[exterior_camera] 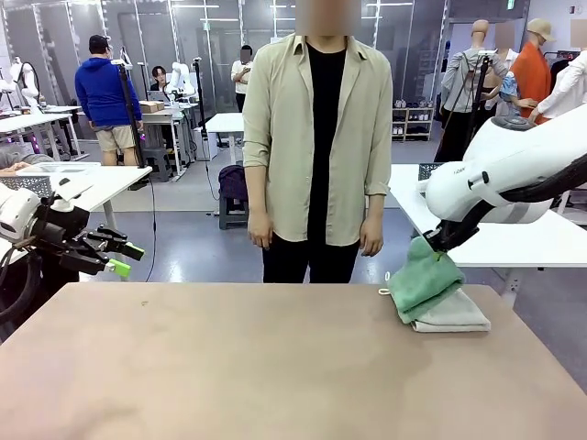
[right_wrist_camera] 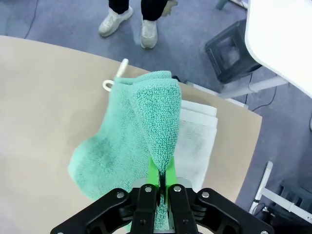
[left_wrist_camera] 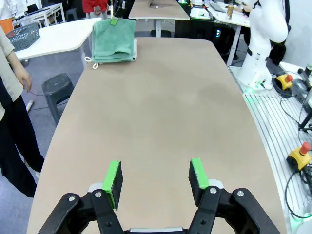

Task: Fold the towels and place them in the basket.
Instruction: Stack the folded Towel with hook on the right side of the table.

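Note:
My right gripper is shut on a raised fold of the green towel, which drapes down onto the table. In the front view the green towel hangs from the right gripper at the table's far right. Under it lies a folded off-white towel, the same towel that shows beneath the green one in the right wrist view. My left gripper stands open over the bare near-left part of the table, and the front view shows it at the left edge. A dark lattice basket sits on a white side table.
A person stands at the far edge of the table, arms down. A white side table stands behind the right arm. The right arm's base and emergency stop buttons flank the table's side.

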`<state>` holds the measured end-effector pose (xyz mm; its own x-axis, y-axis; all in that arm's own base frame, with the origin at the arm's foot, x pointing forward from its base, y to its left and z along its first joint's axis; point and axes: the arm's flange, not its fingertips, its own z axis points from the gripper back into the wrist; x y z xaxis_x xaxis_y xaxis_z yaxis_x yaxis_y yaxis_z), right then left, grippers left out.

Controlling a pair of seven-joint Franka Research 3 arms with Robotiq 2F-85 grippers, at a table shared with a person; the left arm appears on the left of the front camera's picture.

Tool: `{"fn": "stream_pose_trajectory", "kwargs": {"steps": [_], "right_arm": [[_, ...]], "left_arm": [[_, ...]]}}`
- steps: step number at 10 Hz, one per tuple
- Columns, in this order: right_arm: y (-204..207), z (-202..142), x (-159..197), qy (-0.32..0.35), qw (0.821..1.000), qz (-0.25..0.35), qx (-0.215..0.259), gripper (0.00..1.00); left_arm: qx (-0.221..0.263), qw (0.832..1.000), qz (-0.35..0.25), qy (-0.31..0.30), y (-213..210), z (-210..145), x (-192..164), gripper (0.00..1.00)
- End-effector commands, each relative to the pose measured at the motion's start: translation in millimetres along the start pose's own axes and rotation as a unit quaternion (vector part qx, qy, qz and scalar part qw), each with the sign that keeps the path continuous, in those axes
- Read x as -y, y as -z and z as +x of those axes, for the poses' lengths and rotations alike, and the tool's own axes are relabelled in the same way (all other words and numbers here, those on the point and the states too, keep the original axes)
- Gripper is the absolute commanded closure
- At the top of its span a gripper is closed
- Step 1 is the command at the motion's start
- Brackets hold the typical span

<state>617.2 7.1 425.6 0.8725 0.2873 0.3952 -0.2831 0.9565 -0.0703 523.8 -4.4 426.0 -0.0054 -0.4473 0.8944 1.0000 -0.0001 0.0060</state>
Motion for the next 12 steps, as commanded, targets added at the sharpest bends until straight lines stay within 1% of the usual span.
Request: {"fn": "stream_pose_trajectory", "kwargs": {"steps": [1, 5, 6, 7, 8, 9, 10, 11, 12], "right_arm": [[12.0, 1.8, 26.5, -0.011, 1.000, 0.021, -0.014, 0.94], [45.9, -16.8, 57.9, -0.007, 0.999, 0.035, -0.038, 0.94], [51.1, -19.6, 62.2, -0.005, 0.999, 0.033, -0.042, 0.91], [51.9, -22.6, 64.6, -0.008, 0.998, 0.035, -0.046, 0.74], [48.4, -23.9, 66.1, -0.010, 0.998, 0.036, -0.044, 0.71], [42.4, -24.4, 66.8, -0.013, 0.998, 0.041, -0.041, 0.54], [36.4, -25.1, 67.8, -0.015, 0.998, 0.037, -0.041, 0.51], [29.6, -25.9, 69.8, -0.015, 0.998, 0.032, -0.043, 0.34], [19.5, -27.3, 71.0, -0.015, 0.998, 0.029, -0.044, 0.31]], "left_arm": [[-0.010, 1.000, 0.004, 0.002, 0.4, 1.0, 3.6, 0.30], [-0.010, 1.000, 0.004, 0.002, 0.4, 1.0, 3.6, 0.30], [-0.010, 1.000, 0.004, 0.002, 0.4, 1.0, 3.6, 0.30], [-0.010, 1.000, 0.004, 0.002, 0.4, 1.0, 3.6, 0.30], [-0.010, 1.000, 0.004, 0.002, 0.4, 1.0, 3.6, 0.30], [-0.010, 1.000, 0.004, 0.002, 0.4, 1.0, 3.6, 0.30], [-0.010, 1.000, 0.004, 0.002, 0.4, 1.0, 3.6, 0.30], [-0.010, 1.000, 0.004, 0.002, 0.4, 1.0, 3.6, 0.30], [-0.010, 1.000, 0.004, 0.002, 0.4, 1.0, 3.6, 0.30]]}}
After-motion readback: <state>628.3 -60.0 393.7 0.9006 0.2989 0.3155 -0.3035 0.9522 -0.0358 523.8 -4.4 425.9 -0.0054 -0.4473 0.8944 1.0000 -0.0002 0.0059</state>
